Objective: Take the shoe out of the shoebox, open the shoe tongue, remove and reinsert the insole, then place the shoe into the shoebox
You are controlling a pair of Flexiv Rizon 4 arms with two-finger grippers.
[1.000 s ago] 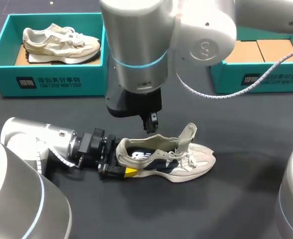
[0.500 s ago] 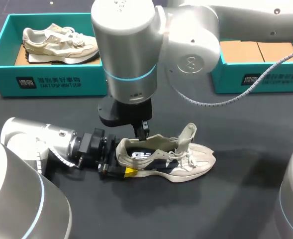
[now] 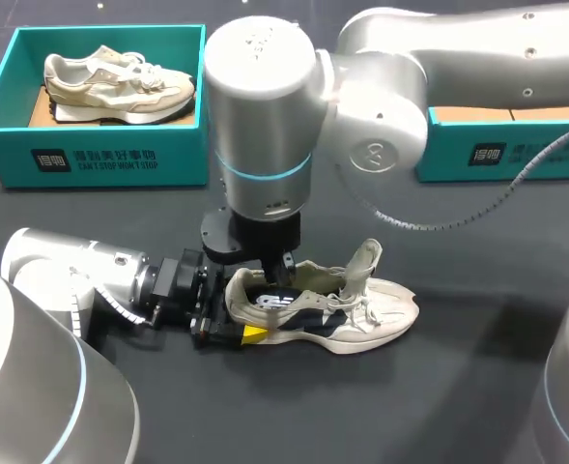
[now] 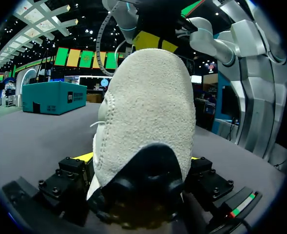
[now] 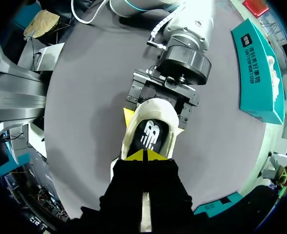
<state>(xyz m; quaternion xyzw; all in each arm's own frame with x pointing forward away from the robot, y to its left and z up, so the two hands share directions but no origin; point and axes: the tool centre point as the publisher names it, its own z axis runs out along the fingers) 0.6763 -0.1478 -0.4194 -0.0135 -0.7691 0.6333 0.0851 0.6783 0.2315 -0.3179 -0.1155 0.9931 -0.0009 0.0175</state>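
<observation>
The sneaker [image 3: 332,304] is lying on its sole near the middle of the black table [image 3: 410,406], out of its box, with the heel pointing toward the table's left edge and the toe toward the right. The left gripper [image 3: 231,314] is clamping the heel, one yellow-tipped finger on each side, pinning the shoe in place. The tongue [image 3: 364,263] is standing up and folded forward, so the opening is lying exposed. The right gripper [image 5: 143,155] is hanging straight over that opening, its two yellow tips pressed together and sitting just at the black insole [image 5: 150,136] inside the heel.

Pressing the reinserted insole into place looks to be the step in hand. The next move is calling for a push down on the insole with the shut fingers to seat it, while the heel clamp is resisting the push.

A teal shoebox [image 3: 91,159] at the far left corner is holding a second sneaker [image 3: 115,82]; another teal shoebox [image 3: 506,155] is sitting at the far right.
</observation>
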